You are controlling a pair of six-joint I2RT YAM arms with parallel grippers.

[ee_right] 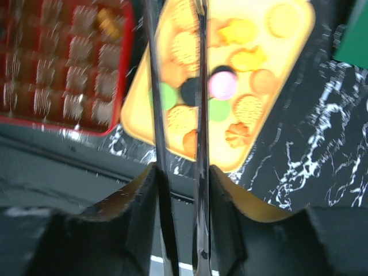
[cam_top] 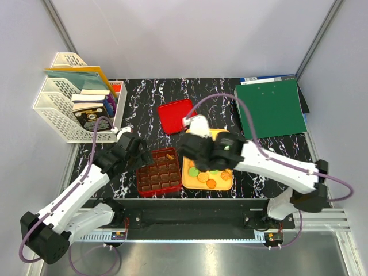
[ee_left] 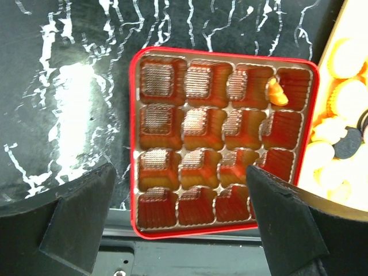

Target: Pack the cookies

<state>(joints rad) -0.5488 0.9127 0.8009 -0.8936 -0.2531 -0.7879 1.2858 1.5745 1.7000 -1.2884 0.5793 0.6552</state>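
The red plastic grid box is holding one orange cookie, leaning at a divider in its top row. The other round cookies are lying in the yellow tray just beside it. The left gripper is hovering over the box, jaws spread and empty. The right gripper is hanging over the tray, but through the blur I cannot tell whether its thin blades are pinching anything.

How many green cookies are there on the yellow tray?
2. In the right wrist view, one green cookie lies left of the black cookie; the other lies just below the pink cookie, both on the yellow tray. More may hide behind the metal fingers.
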